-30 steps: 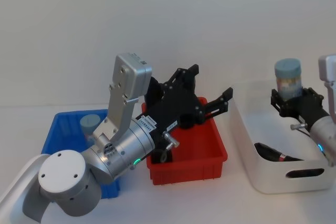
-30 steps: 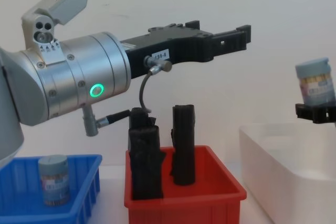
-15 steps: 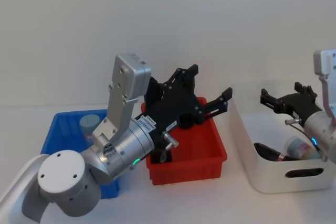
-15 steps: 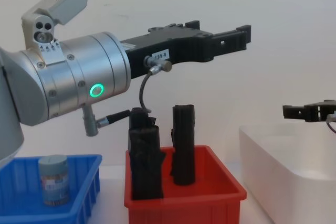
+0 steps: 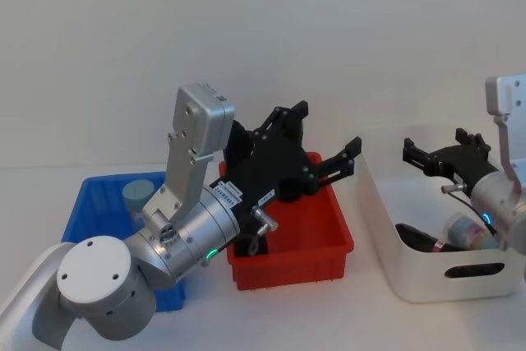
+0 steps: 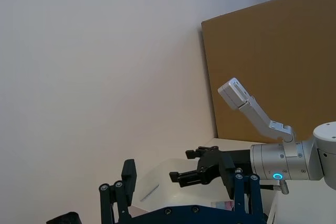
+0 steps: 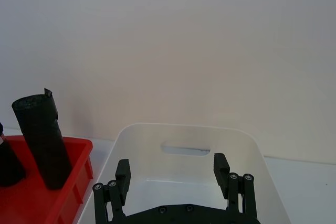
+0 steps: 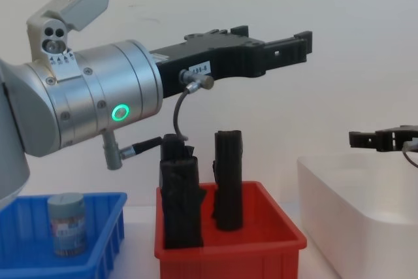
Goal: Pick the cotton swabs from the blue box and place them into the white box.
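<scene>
- One of the cotton swabs (image 8: 67,223) is standing upright in the blue box (image 8: 104,240): a small clear jar with a pale grey-blue lid and a printed label around its body, pale contents showing through.
- From the head view, that jar's lid is peeking out at the blue box's back area, just beside the left arm.
- A second jar (image 5: 470,231) is lying on its side inside the white box (image 5: 427,281), its grey-blue lid pointing toward a dark object (image 5: 427,239) resting on the box floor next to it.
- The right hand (image 5: 445,150) is hovering above the white box with its fingers spread apart and nothing between them; the right wrist view is looking down past the spread fingers (image 7: 122,174) into the box.
- The left hand (image 5: 325,139) is hanging above the red bin (image 5: 329,248), fingers spread and gripping nothing.
- Two tall black rolls (image 8: 227,178) are standing upright in the red bin, which is sitting on the desk between the blue box and the white box.
</scene>
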You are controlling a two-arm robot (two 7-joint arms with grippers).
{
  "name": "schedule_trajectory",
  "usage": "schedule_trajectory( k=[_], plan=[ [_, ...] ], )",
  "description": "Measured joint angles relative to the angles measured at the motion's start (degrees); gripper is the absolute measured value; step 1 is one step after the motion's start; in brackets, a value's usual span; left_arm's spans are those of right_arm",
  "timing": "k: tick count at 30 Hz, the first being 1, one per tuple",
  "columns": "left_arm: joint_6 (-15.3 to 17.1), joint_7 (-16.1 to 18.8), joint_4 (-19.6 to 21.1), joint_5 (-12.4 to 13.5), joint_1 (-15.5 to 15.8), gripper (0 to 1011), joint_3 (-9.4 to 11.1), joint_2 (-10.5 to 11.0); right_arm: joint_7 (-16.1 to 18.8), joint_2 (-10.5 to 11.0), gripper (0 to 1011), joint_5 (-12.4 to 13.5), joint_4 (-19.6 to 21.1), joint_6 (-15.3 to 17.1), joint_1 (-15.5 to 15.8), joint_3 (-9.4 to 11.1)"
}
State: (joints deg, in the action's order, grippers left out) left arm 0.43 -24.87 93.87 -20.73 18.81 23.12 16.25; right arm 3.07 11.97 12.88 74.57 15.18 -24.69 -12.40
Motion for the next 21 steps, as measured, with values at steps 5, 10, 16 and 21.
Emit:
schedule_trajectory(
  k=[5, 10, 16, 21],
  plan=[
    [0.0, 0.0, 0.0, 0.0, 0.0, 1000, 0.0, 0.0, 0.0, -0.1, 1002, 0.1, -0.1, 0.1, -0.1, 0.0],
    [0.0, 0.0, 0.0, 0.0, 0.0, 1000, 0.0, 0.0, 0.1, -0.1, 1002, 0.1, -0.2, 0.1, -0.2, 0.0],
    [0.0, 0.0, 0.0, 0.0, 0.0, 1000, 0.0, 0.0, 0.1, -0.1, 1002, 0.1, -0.3, 0.2, -0.3, 0.0],
    [0.0, 0.0, 0.0, 0.0, 0.0, 1000, 0.0, 0.0, 0.1, -0.1, 1002, 0.1, -0.3, 0.2, -0.3, 0.0]
  ],
)
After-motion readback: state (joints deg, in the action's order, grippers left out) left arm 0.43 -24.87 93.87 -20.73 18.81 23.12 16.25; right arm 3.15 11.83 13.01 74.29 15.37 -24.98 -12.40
